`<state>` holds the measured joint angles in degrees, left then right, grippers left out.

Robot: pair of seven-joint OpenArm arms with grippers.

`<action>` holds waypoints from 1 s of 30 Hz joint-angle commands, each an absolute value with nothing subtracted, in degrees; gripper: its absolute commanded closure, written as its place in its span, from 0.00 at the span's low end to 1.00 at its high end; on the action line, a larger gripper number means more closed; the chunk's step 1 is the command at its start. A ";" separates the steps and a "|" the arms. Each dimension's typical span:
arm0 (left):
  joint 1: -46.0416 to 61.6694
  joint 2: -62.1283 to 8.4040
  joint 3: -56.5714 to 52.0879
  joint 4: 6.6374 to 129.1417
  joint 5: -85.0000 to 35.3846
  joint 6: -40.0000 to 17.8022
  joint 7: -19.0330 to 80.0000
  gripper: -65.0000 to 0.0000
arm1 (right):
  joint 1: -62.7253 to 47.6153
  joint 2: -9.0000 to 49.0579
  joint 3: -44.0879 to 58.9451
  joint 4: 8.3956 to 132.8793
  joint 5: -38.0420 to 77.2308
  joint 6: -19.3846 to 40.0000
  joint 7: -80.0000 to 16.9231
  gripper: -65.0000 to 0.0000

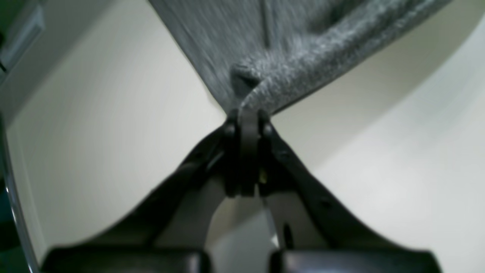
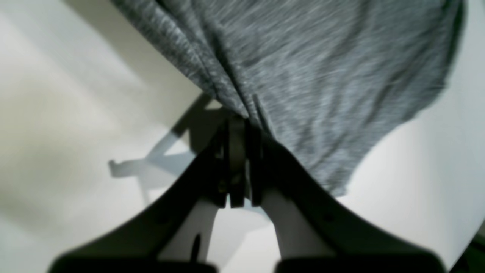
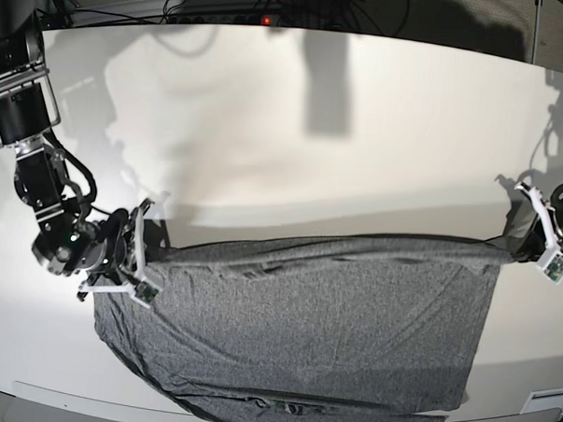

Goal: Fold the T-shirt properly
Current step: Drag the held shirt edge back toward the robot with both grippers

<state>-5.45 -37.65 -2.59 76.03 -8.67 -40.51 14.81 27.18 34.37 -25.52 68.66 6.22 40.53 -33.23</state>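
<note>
The charcoal-grey T-shirt (image 3: 305, 324) is stretched wide across the front of the white table, and its lower part hangs towards the front edge. In the base view my right gripper (image 3: 151, 264) is shut on the shirt's left end. My left gripper (image 3: 510, 247) is shut on its upper right corner. The left wrist view shows the left gripper (image 1: 248, 113) closed on a bunched edge of the shirt (image 1: 295, 53), held above the table. The right wrist view shows the right gripper (image 2: 237, 121) closed on gathered folds of the shirt (image 2: 326, 79).
The white table (image 3: 314, 119) reaches back behind the shirt. Cables and a power strip (image 3: 262, 19) lie along its back edge. The table's front edge (image 3: 59, 388) runs just below the shirt. The right arm's base (image 3: 20, 97) stands at the far left.
</note>
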 commanded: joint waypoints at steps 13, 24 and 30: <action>-16.16 -30.00 -3.18 66.67 -0.49 -35.77 8.75 1.00 | 37.06 28.18 -23.79 52.40 -0.10 40.00 -25.69 1.00; -26.59 -26.20 -3.16 49.69 3.22 -35.79 3.09 1.00 | 40.62 26.13 -23.79 45.06 -1.58 35.92 -24.16 1.00; -28.88 -26.20 -1.87 46.00 5.28 -35.77 1.65 1.00 | 40.93 26.02 -23.79 44.82 -3.31 35.90 -24.21 1.00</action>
